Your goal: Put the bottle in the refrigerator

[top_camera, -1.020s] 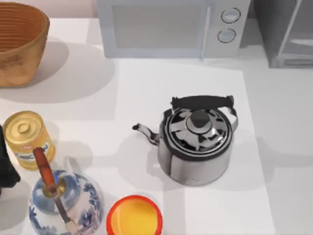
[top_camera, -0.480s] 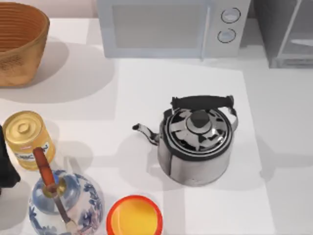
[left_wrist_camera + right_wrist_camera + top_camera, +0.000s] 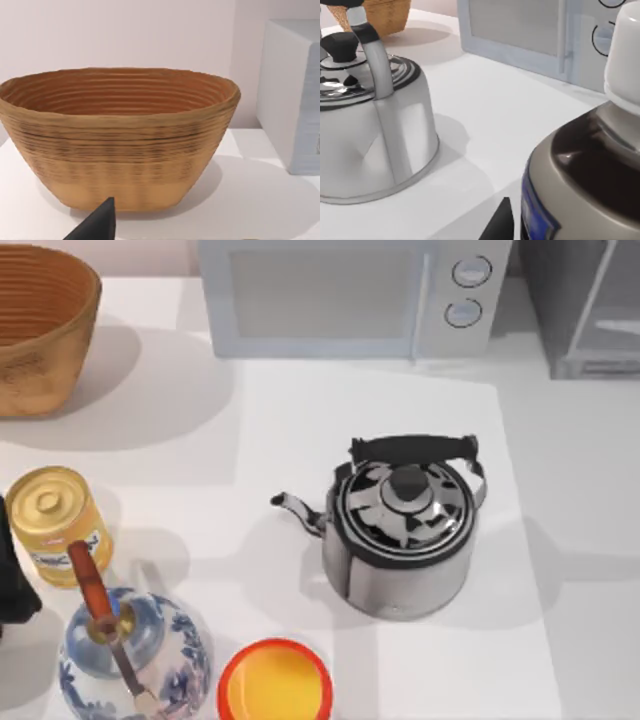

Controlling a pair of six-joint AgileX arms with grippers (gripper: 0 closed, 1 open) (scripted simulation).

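- The bottle [image 3: 590,165] is standing upright close to the right wrist camera: a rounded body with a glossy dark brown shoulder, a blue label band and a smooth white cap
- The right tool [image 3: 501,222] is showing as a dark pointed tip just beside the bottle; I cannot tell whether it is apart, together or clamped
- The polished steel kettle [image 3: 405,530], round with a black arched handle, is sitting mid-desk, near the bottle
- The refrigerator [image 3: 545,310], a grey metallic box with a glassy door, is standing at the far right, beside the white microwave [image 3: 340,295]
- The left tool [image 3: 97,225] is hovering before the ribbed woven basket [image 3: 40,325] at the far left of the white desk [image 3: 300,410]; its state cannot be told
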